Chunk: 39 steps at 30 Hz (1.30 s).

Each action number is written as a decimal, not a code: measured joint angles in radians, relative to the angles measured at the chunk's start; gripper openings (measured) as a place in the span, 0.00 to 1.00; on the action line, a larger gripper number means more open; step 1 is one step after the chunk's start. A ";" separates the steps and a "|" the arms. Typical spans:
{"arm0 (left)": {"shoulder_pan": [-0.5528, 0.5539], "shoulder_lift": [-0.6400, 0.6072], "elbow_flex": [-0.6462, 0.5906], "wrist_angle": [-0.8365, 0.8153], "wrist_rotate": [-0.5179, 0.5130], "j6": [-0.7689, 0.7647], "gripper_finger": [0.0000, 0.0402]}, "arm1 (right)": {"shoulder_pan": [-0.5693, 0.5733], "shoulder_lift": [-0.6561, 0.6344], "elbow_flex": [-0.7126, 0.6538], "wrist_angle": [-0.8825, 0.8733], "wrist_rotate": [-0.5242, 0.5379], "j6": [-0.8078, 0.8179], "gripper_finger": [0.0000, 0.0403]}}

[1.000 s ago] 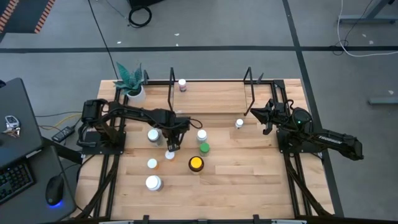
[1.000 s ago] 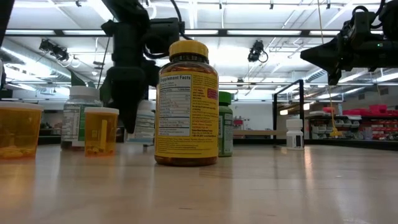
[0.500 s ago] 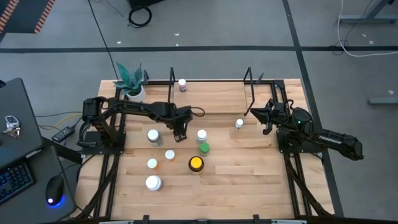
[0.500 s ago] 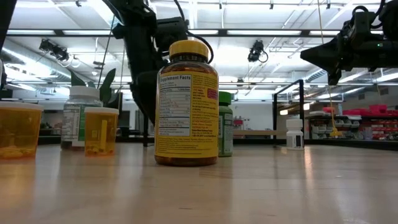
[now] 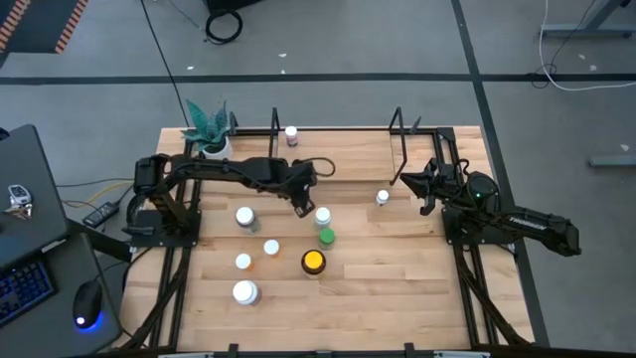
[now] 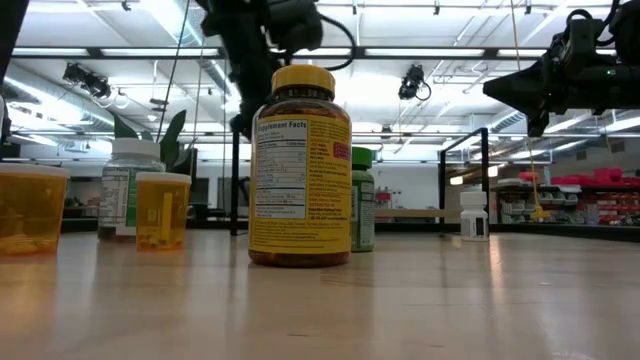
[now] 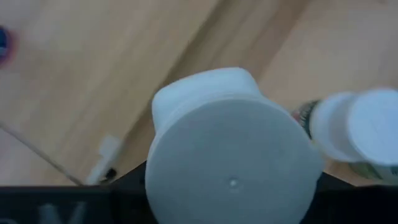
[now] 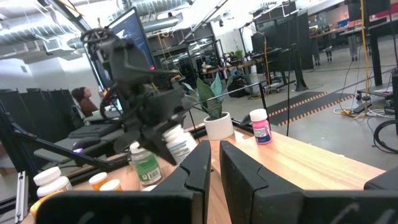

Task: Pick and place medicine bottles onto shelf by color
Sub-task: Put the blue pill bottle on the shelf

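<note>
A wooden table [image 5: 397, 288] is seen from above, with a dark robot arm at each side. The left gripper [image 5: 301, 206] is hanging above the middle of the table, its fingers clamped on a white-capped bottle [image 7: 233, 155]; in the left wrist view that bottle's round white cap is filling the space between the dark fingers.

Just beside the left gripper, toward the right arm, another white-capped bottle [image 5: 322, 215] is standing, and a green bottle [image 5: 326, 237] is touching it on the near side. Beyond those, nearer the table's front edge, the large yellow-capped bottle [image 5: 313, 262] is standing upright. On the gripper's other side, four more white-capped bottles are standing apart from one another.

Behind the gripper, the shelf [image 5: 338, 159] is lying along the far edge of the table, with black wire uprights at its ends. A purple bottle [image 5: 291, 136] is standing at its back left corner. A potted plant [image 5: 213, 134] is sitting just outside the shelf's left end.

The right gripper [image 5: 401, 180] is waiting by the shelf's right end, fingers nearly closed and holding nothing. A small white bottle [image 5: 383, 198] is standing near it.
</note>
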 joint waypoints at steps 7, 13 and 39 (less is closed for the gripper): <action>0.059 0.158 0.271 -0.191 -0.011 0.050 0.44 | 0.000 0.000 0.000 0.000 0.000 0.000 0.10; 0.148 0.235 0.394 -0.234 -0.001 0.116 0.44 | 0.000 0.000 0.000 0.000 0.000 0.000 0.10; 0.228 0.279 0.395 -0.287 0.086 0.393 0.44 | 0.000 0.000 0.000 0.001 0.000 0.000 0.10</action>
